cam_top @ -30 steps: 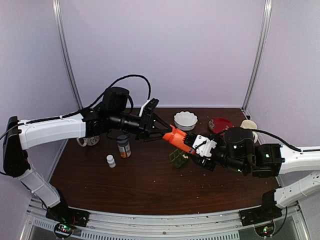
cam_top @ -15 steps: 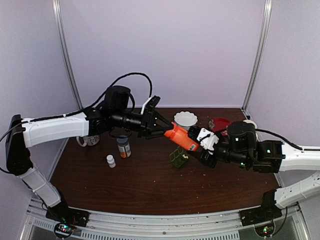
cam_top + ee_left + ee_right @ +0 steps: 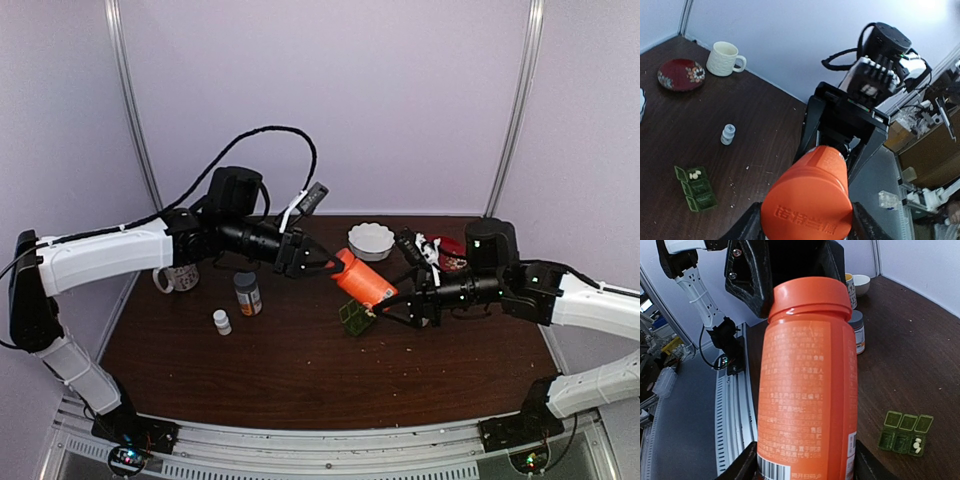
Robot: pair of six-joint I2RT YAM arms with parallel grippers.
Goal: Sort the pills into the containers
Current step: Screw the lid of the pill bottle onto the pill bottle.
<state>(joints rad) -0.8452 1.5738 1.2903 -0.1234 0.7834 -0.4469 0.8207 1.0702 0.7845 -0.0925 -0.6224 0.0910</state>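
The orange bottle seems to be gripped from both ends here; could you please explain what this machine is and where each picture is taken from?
These are two robot arms bolted at the near edge of a table. The overhead picture looks down from above and behind them; the other two come from a camera on each wrist, looking along that arm's own fingers. The left gripper is closed on the cap end of the orange bottle and the right gripper on its base, so it hangs in the air between them. Below lies a green pill box, lids open, with a few white pills in one end cell. Also on the table: a grey-capped bottle, a small white bottle, a white bowl, a red plate and a mug.
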